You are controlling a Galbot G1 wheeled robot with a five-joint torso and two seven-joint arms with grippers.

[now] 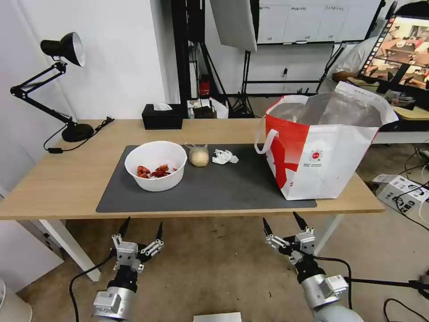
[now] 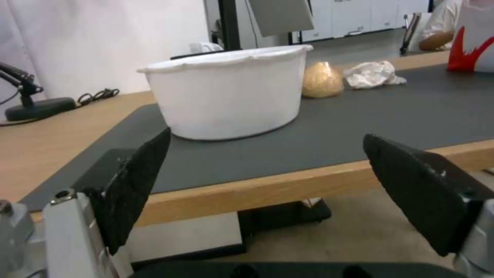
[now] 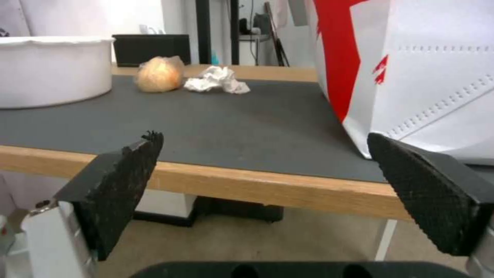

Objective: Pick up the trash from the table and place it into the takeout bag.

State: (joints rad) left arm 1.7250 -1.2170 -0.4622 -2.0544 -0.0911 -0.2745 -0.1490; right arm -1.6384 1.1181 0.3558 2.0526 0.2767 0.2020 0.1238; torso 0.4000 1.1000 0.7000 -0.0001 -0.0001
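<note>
Trash sits mid-frame on the dark grey rectangular mat [image 1: 214, 188] of the long light-wood table [image 1: 62, 179]: a white round bowl with red scraps [image 1: 155, 165], a small clear bag with a pale bun [image 1: 199, 156] and a crumpled white napkin [image 1: 224, 157], lined left to right. At right stands the upright red-and-white takeout bag [image 1: 321, 152], mouth up. Below the table edge, left gripper [image 1: 141, 229] and right gripper [image 1: 282, 224] hang with fingers apart.

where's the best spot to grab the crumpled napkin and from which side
Probably from straight above, closing the right tool across the raised crumpled folds at the middle of the napkin. It lies low and loose on the grey mat, apart from the bagged bun and the takeout bag, so a top approach looks unobstructed.
</note>
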